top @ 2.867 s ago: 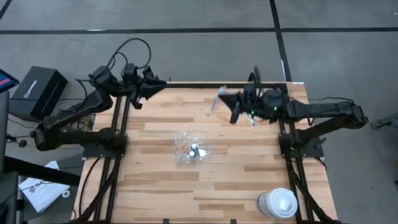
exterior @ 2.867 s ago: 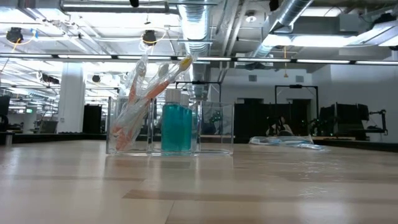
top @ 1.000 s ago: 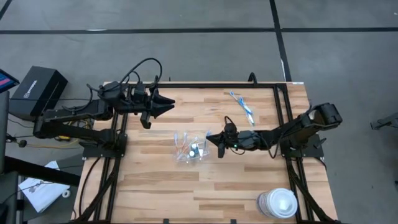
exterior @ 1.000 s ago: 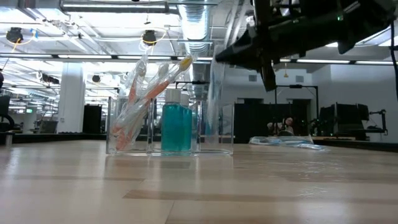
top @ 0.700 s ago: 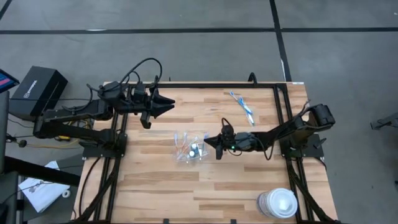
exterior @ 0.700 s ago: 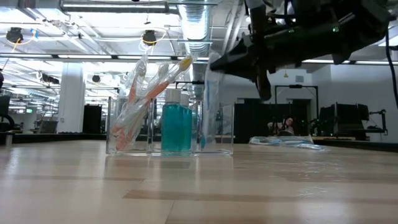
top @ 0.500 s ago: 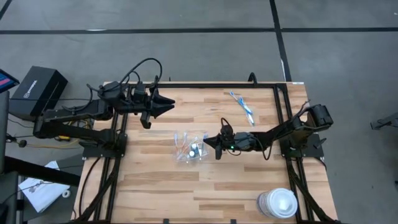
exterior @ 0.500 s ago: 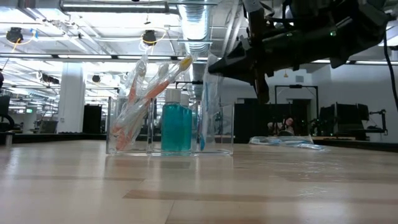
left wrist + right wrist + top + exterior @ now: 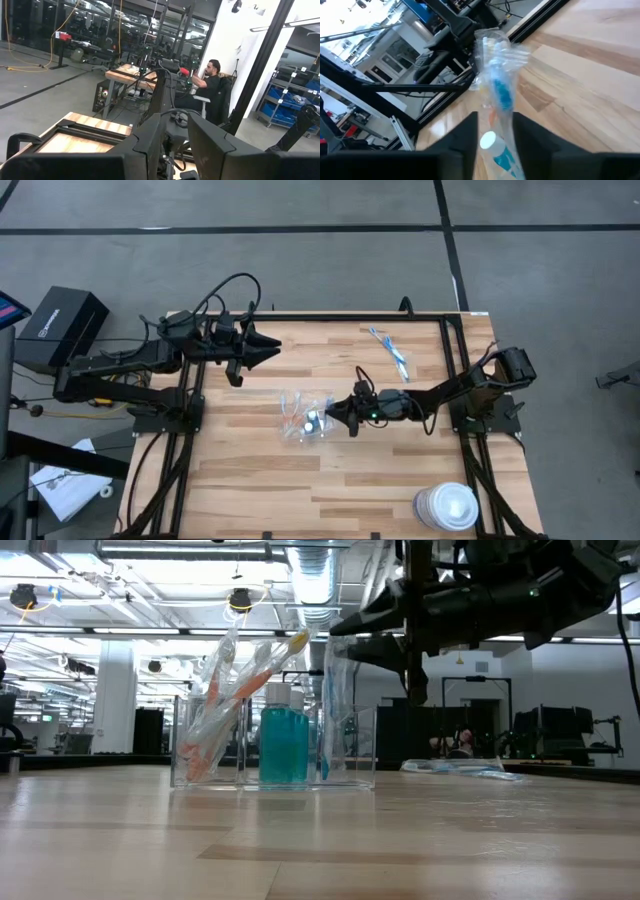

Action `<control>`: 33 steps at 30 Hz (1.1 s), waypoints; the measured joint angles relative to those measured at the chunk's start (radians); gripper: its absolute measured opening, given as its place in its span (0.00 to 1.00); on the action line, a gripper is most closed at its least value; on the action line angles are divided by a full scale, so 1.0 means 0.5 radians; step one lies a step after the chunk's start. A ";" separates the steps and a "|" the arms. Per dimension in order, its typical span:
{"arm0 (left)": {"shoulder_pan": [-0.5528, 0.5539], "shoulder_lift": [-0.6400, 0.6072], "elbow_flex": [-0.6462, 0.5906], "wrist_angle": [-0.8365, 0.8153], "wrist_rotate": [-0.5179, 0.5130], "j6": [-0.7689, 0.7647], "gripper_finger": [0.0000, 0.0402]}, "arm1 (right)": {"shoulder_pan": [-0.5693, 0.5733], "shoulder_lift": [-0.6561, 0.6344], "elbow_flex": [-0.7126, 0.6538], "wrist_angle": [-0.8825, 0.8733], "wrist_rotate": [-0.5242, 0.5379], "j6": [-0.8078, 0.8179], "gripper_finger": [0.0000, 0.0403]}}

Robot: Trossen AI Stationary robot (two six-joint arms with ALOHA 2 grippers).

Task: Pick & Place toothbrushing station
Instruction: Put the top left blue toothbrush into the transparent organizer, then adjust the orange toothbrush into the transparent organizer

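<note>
Fingers of the right gripper stand apart around a wrapped blue toothbrush, upright in the clear organizer mid-bench.

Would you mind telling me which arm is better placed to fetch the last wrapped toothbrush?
The right: its gripper is at the clear organizer, nearer the wrapped toothbrush. The left gripper waits at the far-left edge.

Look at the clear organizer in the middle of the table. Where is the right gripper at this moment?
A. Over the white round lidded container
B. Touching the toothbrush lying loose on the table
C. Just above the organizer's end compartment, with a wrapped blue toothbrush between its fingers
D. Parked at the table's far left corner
C: the right gripper hangs at the clear organizer, a wrapped blue toothbrush between its fingers.
</note>
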 joint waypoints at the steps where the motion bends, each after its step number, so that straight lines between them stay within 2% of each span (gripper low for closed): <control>1: 0.000 0.000 0.000 0.000 0.001 0.000 0.23 | -0.004 0.000 0.000 0.002 -0.002 0.007 0.30; 7: 0.000 0.000 0.000 -0.001 0.000 -0.001 0.23 | -0.004 -0.001 0.000 0.020 -0.004 0.038 0.54; 11: 0.000 0.000 0.000 -0.001 0.000 -0.002 0.23 | -0.021 -0.079 0.000 0.014 -0.002 0.032 0.62; 18: 0.001 0.000 0.000 -0.002 0.000 -0.007 0.23 | -0.131 -0.421 0.002 -0.410 0.076 -0.118 0.63; 23: 0.000 0.000 0.000 -0.002 0.000 -0.006 0.23 | -0.193 -0.637 0.002 -0.586 0.076 -0.212 0.63; 33: 0.008 0.001 0.000 -0.002 -0.006 -0.003 0.23 | -0.183 -0.836 0.042 -0.607 0.076 -0.265 0.63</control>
